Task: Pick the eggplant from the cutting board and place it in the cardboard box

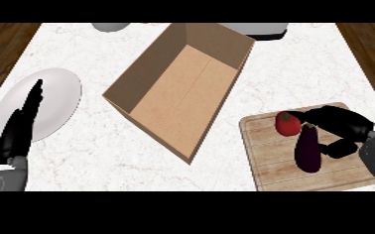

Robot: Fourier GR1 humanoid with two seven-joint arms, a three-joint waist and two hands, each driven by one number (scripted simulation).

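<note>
A dark purple eggplant (308, 149) lies on the wooden cutting board (275, 166) at the lower right, next to a red tomato (288, 123). My right hand (343, 124) hovers just right of the eggplant, fingers curved above its stem end and thumb beside its middle, with a gap still showing. The open cardboard box (179, 91) sits in the middle of the counter with nothing inside. My left hand (21, 126) stands at the left edge, fingers straight and pointing up, over a white plate (58, 96).
A grey bowl (111, 27) and a white-and-dark appliance (260, 29) sit at the counter's far edge. White marble counter (293, 74) spreads between the box and the board. Dark wood floor shows at both upper corners.
</note>
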